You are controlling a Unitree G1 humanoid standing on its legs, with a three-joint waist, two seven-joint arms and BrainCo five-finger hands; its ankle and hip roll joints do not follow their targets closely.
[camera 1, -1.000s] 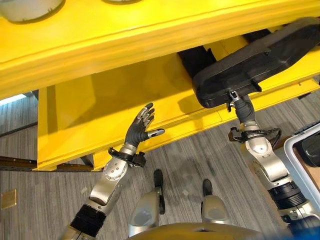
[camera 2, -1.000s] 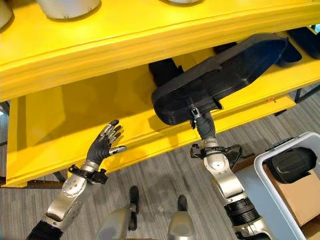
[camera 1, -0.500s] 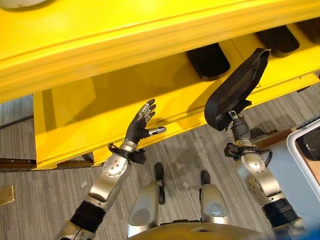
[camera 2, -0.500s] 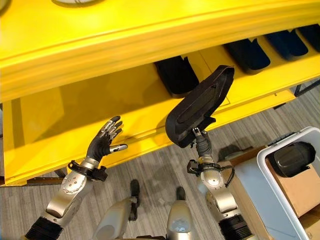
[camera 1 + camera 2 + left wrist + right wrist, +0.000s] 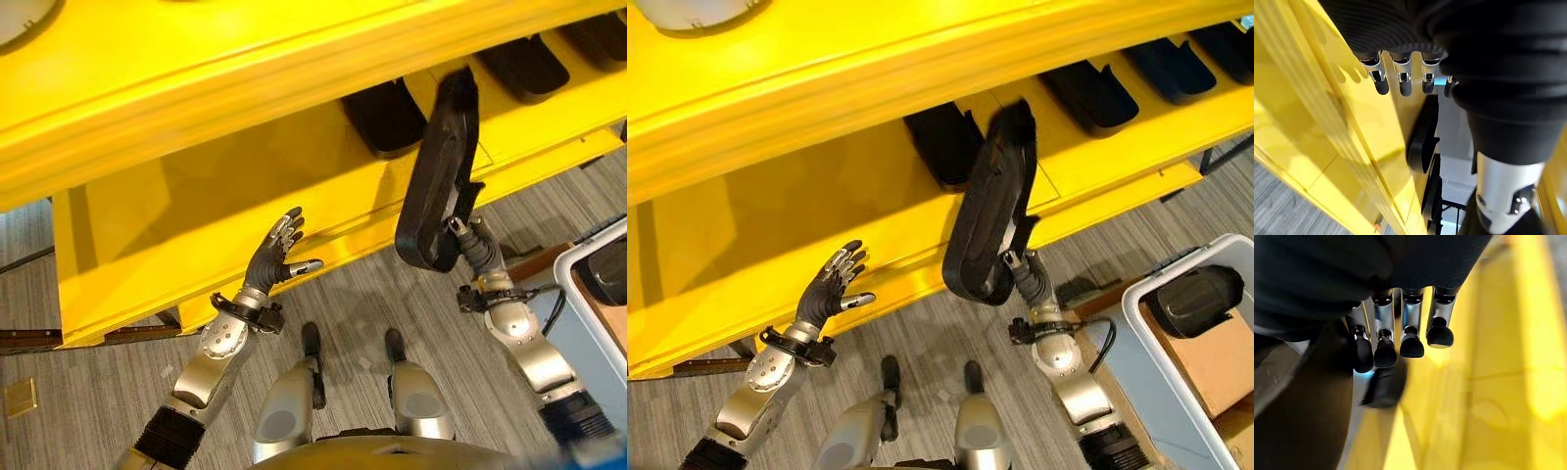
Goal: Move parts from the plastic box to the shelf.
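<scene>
My right hand (image 5: 1024, 275) is shut on the lower end of a long black moulded part (image 5: 988, 213). The part stands nearly upright in front of the lower level of the yellow shelf (image 5: 823, 211), its top end over the shelf's front edge. In the right wrist view the fingers (image 5: 1400, 340) curl beside the dark part (image 5: 1293, 406). My left hand (image 5: 277, 253) is open, fingers straight and raised before the shelf's front lip, holding nothing. The white plastic box (image 5: 1164, 370) is at the lower right, with another black part (image 5: 1200, 299) in it.
Several black parts lie side by side on the lower shelf level (image 5: 940, 142) (image 5: 1087, 93) (image 5: 1178, 69). The upper shelf board (image 5: 245, 69) overhangs them. A cardboard piece (image 5: 1207, 367) lies in the box. Grey carpet floor (image 5: 88, 392) is below.
The right hand has swung the black part from lying slanted to standing almost upright, closer to the shelf edge. The camera view has shifted. The left hand has kept its pose.
</scene>
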